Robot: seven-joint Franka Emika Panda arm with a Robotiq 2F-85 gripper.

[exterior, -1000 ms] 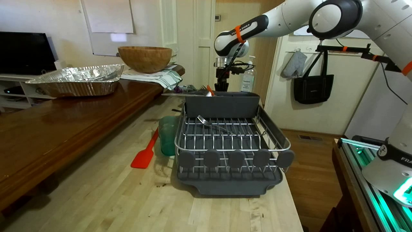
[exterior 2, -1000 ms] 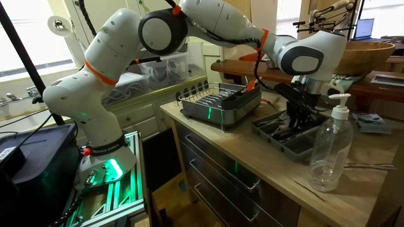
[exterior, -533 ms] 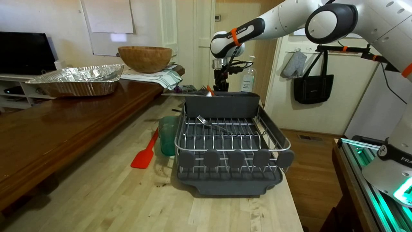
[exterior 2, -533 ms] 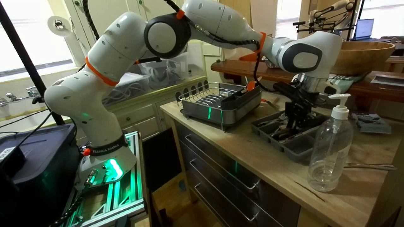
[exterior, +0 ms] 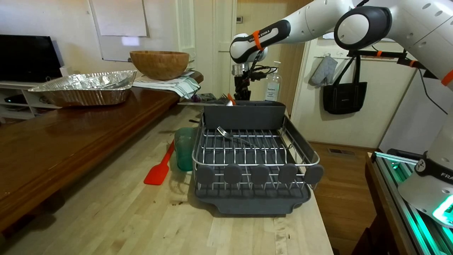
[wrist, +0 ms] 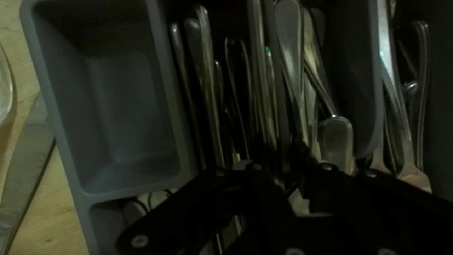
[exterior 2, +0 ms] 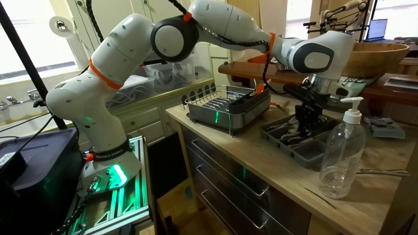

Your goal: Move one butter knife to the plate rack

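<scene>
Tabletop [exterior: 116, 226] of pale wood carries my dark grey plate rack [exterior: 260, 206], which shows in both exterior views with its wire grid. Near the rack sits a grey cutlery tray [wrist: 124, 106] divided into compartments. Just beside the tray, a clear pump bottle [exterior 2: 341, 156] stands upright. My gripper [wrist: 279, 157] points down into the tray, its tips lost in shadow among metal cutlery [wrist: 291, 39]; it is about a quarter open and closing, but I cannot tell whether it holds a piece. On the rack's wires lies a fork [exterior: 231, 137]. Which piece, if any, is a butter knife, I cannot make out.
</scene>
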